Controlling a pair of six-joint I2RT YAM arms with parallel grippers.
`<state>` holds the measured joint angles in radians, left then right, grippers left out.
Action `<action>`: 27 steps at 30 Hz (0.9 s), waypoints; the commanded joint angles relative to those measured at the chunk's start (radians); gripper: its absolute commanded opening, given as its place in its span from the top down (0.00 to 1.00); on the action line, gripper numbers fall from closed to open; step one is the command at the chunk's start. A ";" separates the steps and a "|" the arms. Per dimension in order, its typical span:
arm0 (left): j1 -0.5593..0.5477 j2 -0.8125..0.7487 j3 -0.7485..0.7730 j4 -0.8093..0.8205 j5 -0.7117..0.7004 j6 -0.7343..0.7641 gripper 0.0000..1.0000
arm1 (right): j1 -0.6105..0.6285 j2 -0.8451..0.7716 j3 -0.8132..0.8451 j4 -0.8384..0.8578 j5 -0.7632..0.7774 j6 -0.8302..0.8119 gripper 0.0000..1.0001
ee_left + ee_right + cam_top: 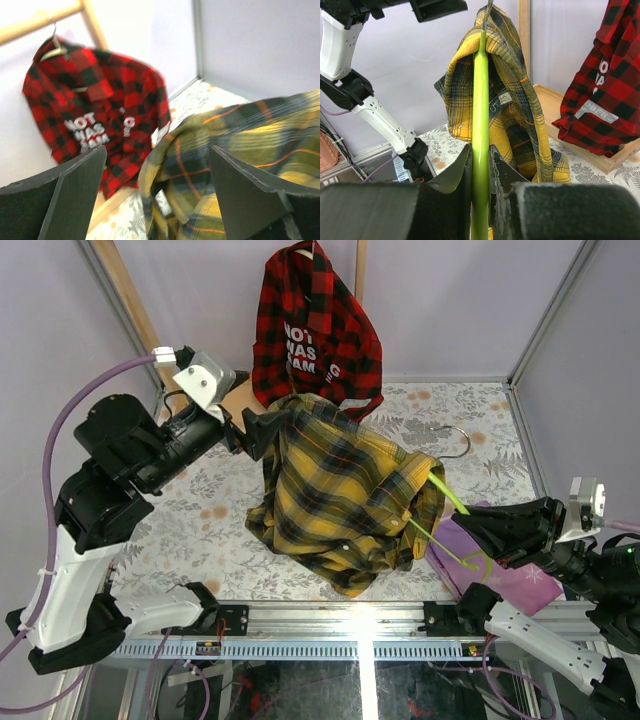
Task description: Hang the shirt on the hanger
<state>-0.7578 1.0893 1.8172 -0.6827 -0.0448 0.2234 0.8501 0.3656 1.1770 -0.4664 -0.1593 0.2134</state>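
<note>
Now mid-threading, I judge: shirt (340, 495) hangs draped over hanger (452, 500), held up over table (200, 510) centre. At shirt's 4 o'clock, right fingers (457, 172) clamped on hanger wire. At shirt's 10 o'clock, near collar, left fingers (75, 185) spread apart, holding nothing. Next likely: left pinches loose shoulder, tugs it over hanger end, evens drape.

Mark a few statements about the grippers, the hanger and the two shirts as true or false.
1. The right gripper is clamped on the hanger. True.
2. The left gripper is shut tight on the shirt. False: its jaws stand wide apart, with the shirt showing between them.
3. The shirt is draped over the hanger. True.
4. The red-and-black shirt is held by a gripper. False: it hangs from the wooden rack.
</note>
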 commanded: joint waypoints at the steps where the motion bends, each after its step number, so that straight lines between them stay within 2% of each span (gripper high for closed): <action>1: 0.003 0.053 0.130 -0.006 0.275 0.055 0.18 | 0.003 0.047 0.039 0.150 -0.043 -0.019 1.00; 6: 0.003 0.113 0.211 -0.087 0.513 0.080 0.20 | 0.002 0.111 0.072 0.093 -0.150 -0.046 1.00; 11: 0.003 0.153 0.180 -0.170 0.679 0.066 0.23 | 0.003 0.141 0.071 0.090 -0.229 -0.049 1.00; 17: 0.002 0.146 0.114 -0.254 0.754 0.069 0.35 | 0.003 0.148 0.074 0.073 -0.255 -0.057 1.00; 27: 0.001 0.149 0.074 -0.288 0.827 0.053 0.37 | 0.003 0.172 0.070 0.056 -0.277 -0.062 1.00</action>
<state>-0.7567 1.2407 1.8992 -0.9020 0.7212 0.2836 0.8501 0.5240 1.2015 -0.5251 -0.4145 0.1619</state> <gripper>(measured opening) 0.620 0.158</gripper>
